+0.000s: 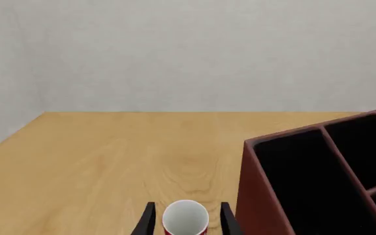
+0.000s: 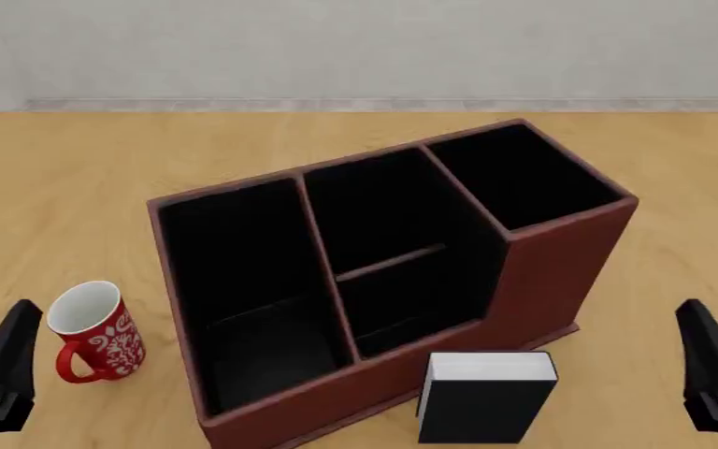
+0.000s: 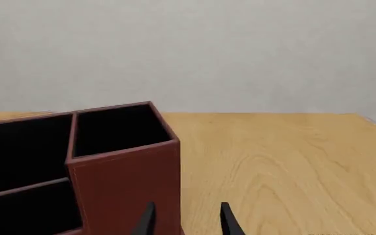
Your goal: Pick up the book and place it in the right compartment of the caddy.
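Left wrist view: the left claw (image 1: 184, 220) has its 2 fingers spread apart with nothing held; the red mug (image 1: 185, 218) with its white inside stands upright on the counter (image 1: 109, 156) beyond the tips, seen through the gap between them. Whether the fingers reach the mug cannot be told here. The caddy (image 1: 260, 196) fills the side of the picture, showing reddish-brown wall and black inside. The book is not in this view.

Front view: the task looks unstarted. The book (image 2: 484, 398) stands upright on the counter, black cover toward the camera and white page edge on top, just beside the caddy's front wall below the middle section. All 3 sections of the caddy are dark and hold nothing visible, so the right compartment (image 2: 524, 176), the narrow tall-walled end section, awaits the book. Everything remains: reaching, gripping, lifting, carrying, lowering. The right claw (image 2: 714, 374) sits at the near right edge, well apart from the book, which lies to its left and slightly forward. The left claw sits at the near left edge, near the mug, with the book further off across the caddy's front. I judge the right claw the better placed of the 2.

Right wrist view: the right claw shows 2 finger tips parted, empty, pointing past the tall right corner of the caddy. The book is out of sight here, so the claw is not aimed at it
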